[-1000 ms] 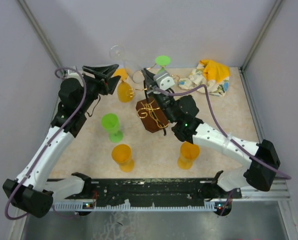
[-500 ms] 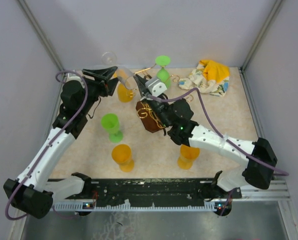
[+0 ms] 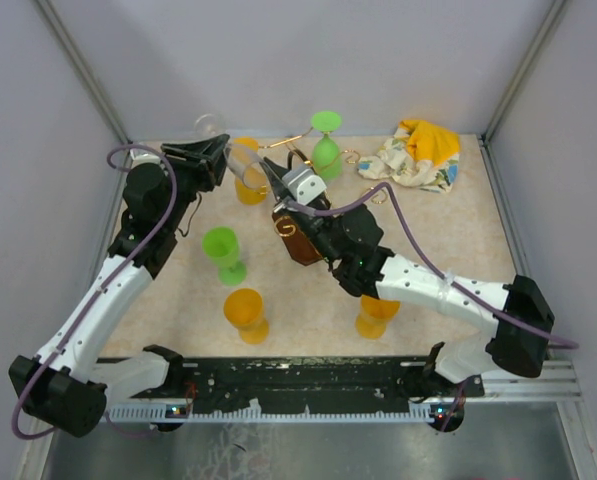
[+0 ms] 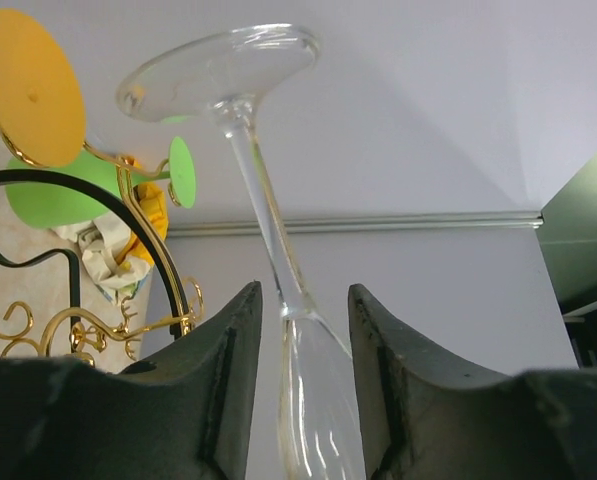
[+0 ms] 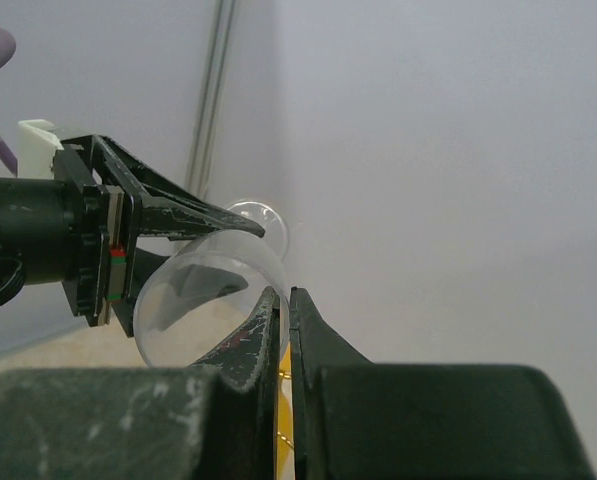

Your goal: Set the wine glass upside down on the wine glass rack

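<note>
The clear wine glass (image 3: 210, 126) lies tilted in the air at the back left, foot up and to the left. In the left wrist view its stem (image 4: 261, 205) passes between my left gripper's (image 4: 303, 292) fingers with a gap on each side. That gripper (image 3: 218, 155) is open round it. My right gripper (image 3: 269, 172) is shut on the rim of the bowl (image 5: 203, 270), fingertips pinched together (image 5: 286, 292). The wine glass rack (image 3: 300, 238), gold wire on a dark brown base, stands just right of both grippers. Its gold arms (image 4: 128, 205) carry an orange and a green glass upside down.
A green glass (image 3: 223, 252) and two orange glasses (image 3: 246, 312) (image 3: 376, 308) stand on the beige table. A yellow and white cloth (image 3: 418, 155) lies at the back right. Grey walls close in the back and sides.
My right gripper has moved left from above the rack and now pinches the glass's rim. The glass has tilted, its foot swinging down and to the left. My left arm has barely shifted.
</note>
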Available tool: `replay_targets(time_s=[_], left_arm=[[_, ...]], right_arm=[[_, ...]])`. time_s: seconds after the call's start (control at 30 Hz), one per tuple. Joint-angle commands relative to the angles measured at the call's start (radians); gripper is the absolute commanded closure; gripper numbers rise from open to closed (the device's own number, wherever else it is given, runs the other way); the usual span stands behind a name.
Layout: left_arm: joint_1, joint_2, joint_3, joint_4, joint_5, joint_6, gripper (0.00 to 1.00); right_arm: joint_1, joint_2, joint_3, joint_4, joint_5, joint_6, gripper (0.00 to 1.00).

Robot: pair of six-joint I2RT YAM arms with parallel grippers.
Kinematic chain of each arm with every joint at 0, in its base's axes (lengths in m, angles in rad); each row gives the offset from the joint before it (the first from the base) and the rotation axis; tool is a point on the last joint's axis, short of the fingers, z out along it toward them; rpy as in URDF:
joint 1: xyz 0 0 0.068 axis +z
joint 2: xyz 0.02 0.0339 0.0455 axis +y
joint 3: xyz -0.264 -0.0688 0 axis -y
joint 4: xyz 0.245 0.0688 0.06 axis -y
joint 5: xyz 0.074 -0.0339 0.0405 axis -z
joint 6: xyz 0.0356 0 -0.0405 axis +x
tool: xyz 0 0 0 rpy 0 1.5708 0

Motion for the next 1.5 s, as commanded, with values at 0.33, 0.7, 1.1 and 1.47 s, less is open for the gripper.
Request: replay_targets(time_s=[0.33, 0.7, 1.1, 1.47], left_arm=[[0.020, 0.002, -0.014, 0.110, -0.023, 0.101, 0.87], [0.063, -0.032, -0.058, 0.366, 0.031, 0.426, 1.00], [0.104, -0.048, -0.029, 0.389, 0.099, 0.576, 1.00], [0.116, -0.115, 0.093, 0.172, 0.277, 1.076, 1.00]], right_arm=[[0.031, -0.030, -0.025, 0.083, 0.017, -0.032, 1.00], [0.031, -0.102, -0.074, 0.044, 0.052, -0.041, 0.96], [0.031, -0.120, -0.091, 0.018, 0.143, -0.081, 0.57], [-0.051, -0.175, 0.052, -0.360, 0.376, -0.046, 0.01]])
